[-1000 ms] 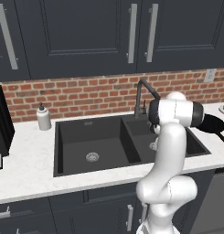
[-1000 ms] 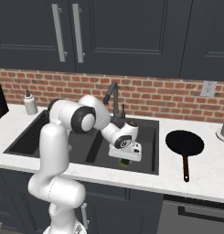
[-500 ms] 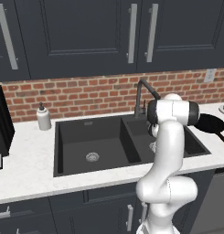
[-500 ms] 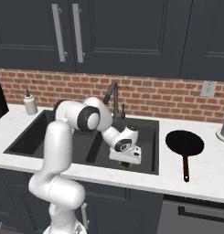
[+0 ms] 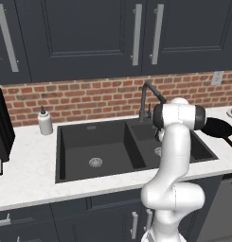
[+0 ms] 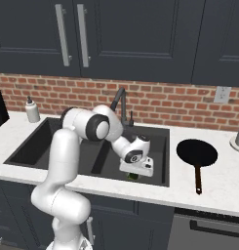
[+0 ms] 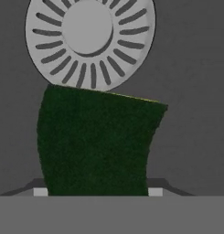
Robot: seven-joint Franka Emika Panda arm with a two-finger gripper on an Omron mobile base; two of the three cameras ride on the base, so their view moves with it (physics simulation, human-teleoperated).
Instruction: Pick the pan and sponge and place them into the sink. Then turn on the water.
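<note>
My gripper point(image 6: 135, 174) hangs low in the right bowl of the dark grey sink point(image 6: 162, 141), shut on the dark green sponge point(image 7: 95, 141). A green corner of the sponge point(image 6: 133, 176) peeks out under the hand. In the hand view the sponge hangs just over the round silver drain point(image 7: 89, 41), with a thin yellow edge at its far side. The black pan point(image 6: 196, 152) lies on the white counter right of the sink, handle towards the front; it also shows behind the arm point(image 5: 218, 127). Water is out of view at the dark faucet point(image 6: 118, 100).
A white soap dispenser point(image 5: 45, 122) stands at the back left of the sink. The left bowl point(image 5: 89, 142) holds only its drain point(image 5: 95, 162). The faucet point(image 5: 148, 94) rises behind the divider, close to my arm. A black appliance point(image 5: 1, 125) sits at far left.
The hand has sunk slightly deeper into the right bowl with the sponge in its grip. Nothing else has moved.
</note>
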